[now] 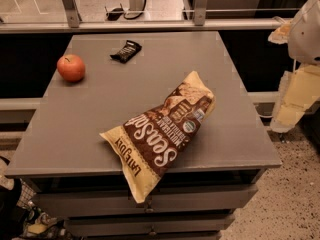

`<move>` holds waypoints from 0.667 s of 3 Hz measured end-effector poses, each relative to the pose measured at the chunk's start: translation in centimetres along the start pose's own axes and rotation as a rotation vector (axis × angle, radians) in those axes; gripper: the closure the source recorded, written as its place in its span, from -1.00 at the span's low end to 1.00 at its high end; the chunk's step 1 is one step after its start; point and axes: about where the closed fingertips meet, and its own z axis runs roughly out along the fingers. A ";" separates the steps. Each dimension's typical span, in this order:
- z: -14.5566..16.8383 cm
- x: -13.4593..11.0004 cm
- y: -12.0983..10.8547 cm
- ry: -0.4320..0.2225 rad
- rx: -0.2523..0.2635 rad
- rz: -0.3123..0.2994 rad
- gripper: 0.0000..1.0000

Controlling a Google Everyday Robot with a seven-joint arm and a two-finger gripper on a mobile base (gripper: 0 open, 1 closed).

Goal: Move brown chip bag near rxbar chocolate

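Note:
The brown chip bag (165, 131) lies flat on the grey table (100, 109), right of centre near the front, and its lower corner hangs over the front edge. The rxbar chocolate (126, 51), a small black bar, lies at the back of the table, left of centre. The two are well apart. My gripper (294, 100) shows as white and pale yellow parts at the right edge of the view, off the table's right side and apart from the bag.
A red apple (71, 67) sits at the back left of the table. Drawers (150, 204) run below the table front. A rail and glass partition (150, 24) stand behind the table. Speckled floor (295, 194) lies to the right.

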 end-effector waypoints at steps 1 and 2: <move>0.0 0.0 0.0 0.000 0.000 0.000 -1.00; 1.5 -2.9 -0.7 -0.070 -0.036 -0.096 -1.00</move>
